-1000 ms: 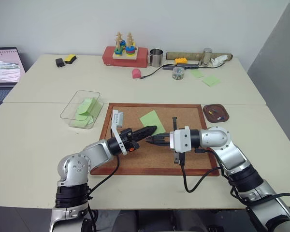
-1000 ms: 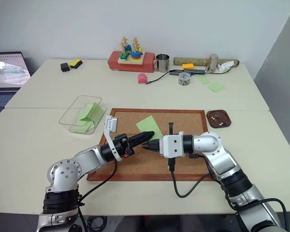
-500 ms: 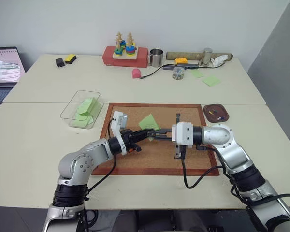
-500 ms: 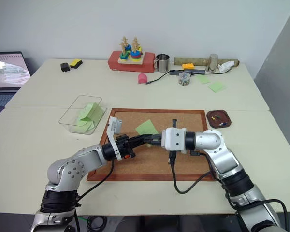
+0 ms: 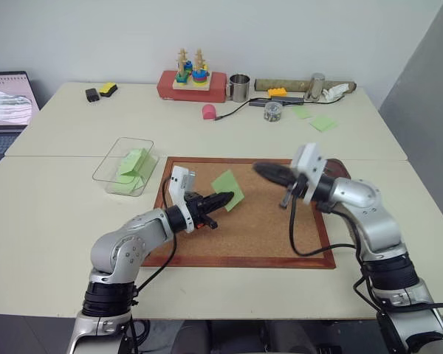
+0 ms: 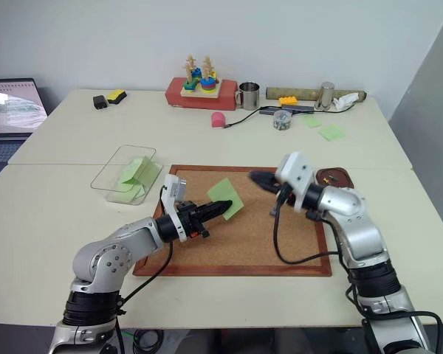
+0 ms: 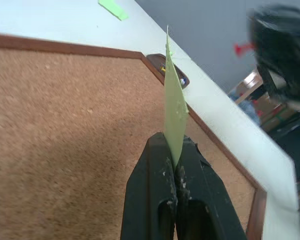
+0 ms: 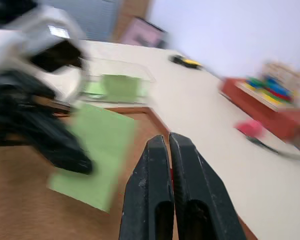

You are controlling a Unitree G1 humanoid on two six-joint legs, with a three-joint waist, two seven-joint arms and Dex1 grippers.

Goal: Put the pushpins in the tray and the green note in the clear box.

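**Green note held over the cork board, right hand raised near the tray**

One pale worktop [image 5: 59,199] carries everything. On it lies one wooden-framed cork board [image 5: 251,236], the biggest item. To its left stands one clear box [image 5: 103,173], with bent green notes [image 5: 131,162] inside; how many I cannot tell. Just off the board's far right corner sits one small dark tray [image 6: 340,175], mostly hidden behind the right arm; what is in it is too small to read.

The one green note [image 5: 229,189] is off the board, pinched at its near edge by the left hand [image 5: 223,199], whose fingers are clenched on it. In the left wrist view the note [image 7: 174,107] stands on edge, its long axis running straight out from the fingertips toward the tray. From the head views it hangs over the board's far middle.

The right hand [image 5: 262,170] is clenched shut over the board's far right part, pointing left. A speck of red shows between its fingers in the right wrist view, too small to name. Two more loose green notes [image 5: 322,123] lie at the worktop's far right.
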